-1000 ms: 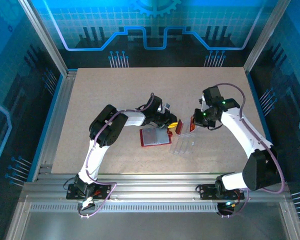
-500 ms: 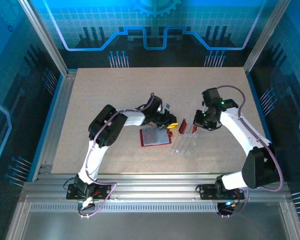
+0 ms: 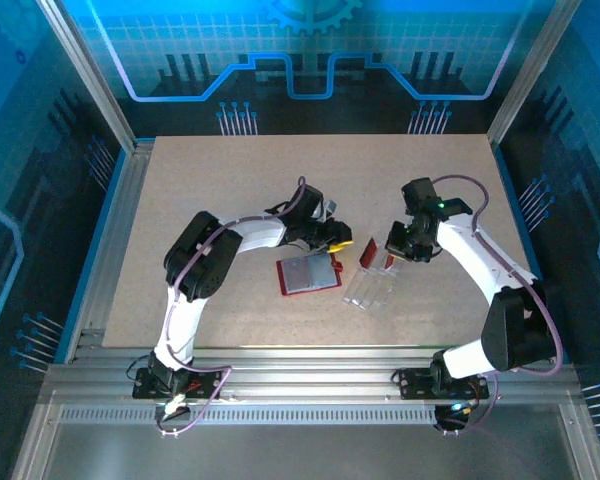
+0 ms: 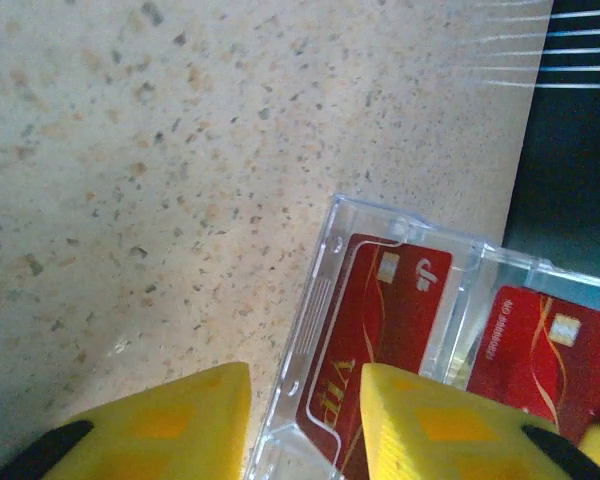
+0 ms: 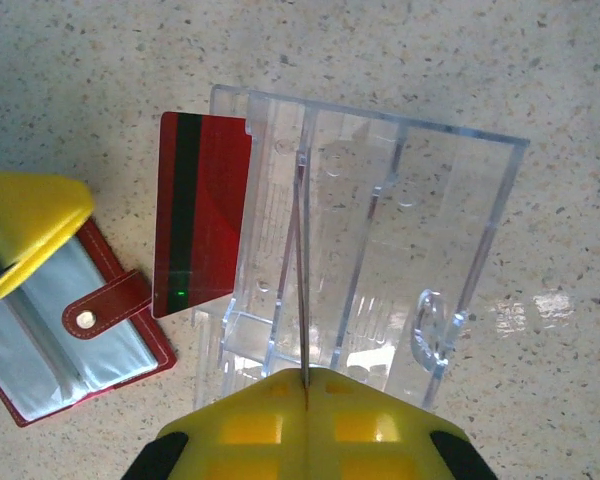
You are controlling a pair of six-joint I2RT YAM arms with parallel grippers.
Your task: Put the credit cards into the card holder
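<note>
Red card [image 5: 200,215]: black stripe, standing on edge, ahead-left of right gripper [image 5: 305,378], which is pinched closed. Wallet [image 5: 70,350] cut off at frame edge. Left gripper [image 4: 305,390] parted, empty.

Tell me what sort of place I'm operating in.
Probably a lab robot cell: speckled tabletop, aluminium extrusion framing around it, and blue circuit-print panels walling it in.

1 clear plastic case [image 3: 372,290] lies flat on the speckled tabletop [image 3: 230,180], right of center; blue patterned walls [image 3: 400,40] stand behind.
</note>
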